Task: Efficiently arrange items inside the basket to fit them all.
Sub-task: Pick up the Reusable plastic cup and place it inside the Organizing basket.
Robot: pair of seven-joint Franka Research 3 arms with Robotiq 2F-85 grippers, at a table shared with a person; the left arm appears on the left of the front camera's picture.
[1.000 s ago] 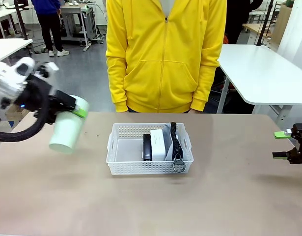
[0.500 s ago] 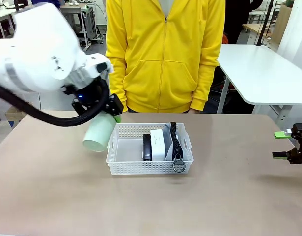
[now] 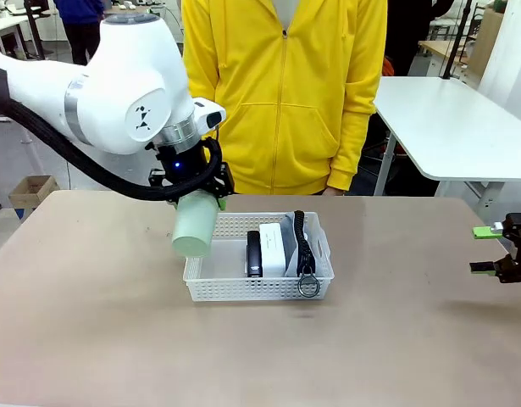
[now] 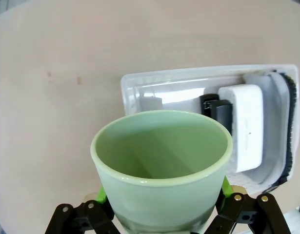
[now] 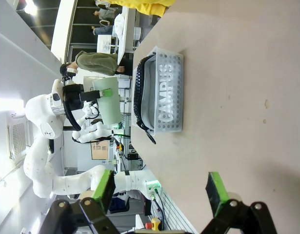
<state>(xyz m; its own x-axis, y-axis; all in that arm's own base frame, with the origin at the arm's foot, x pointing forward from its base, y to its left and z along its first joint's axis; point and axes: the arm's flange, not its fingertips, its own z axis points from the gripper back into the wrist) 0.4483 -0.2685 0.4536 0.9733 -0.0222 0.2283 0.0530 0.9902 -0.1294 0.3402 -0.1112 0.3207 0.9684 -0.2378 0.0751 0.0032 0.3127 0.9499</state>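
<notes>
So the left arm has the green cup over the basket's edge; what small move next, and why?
Probably lower it into the basket's free left section. The left end effector holds the pale green tumbler cup above that end; the black stapler, white boxy device and grey pencil pouch are packed to the right, leaving bare floor there.

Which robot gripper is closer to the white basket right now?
The left gripper, holding the green cup above the basket's left end. The right gripper sits open, far off to its right.
</notes>
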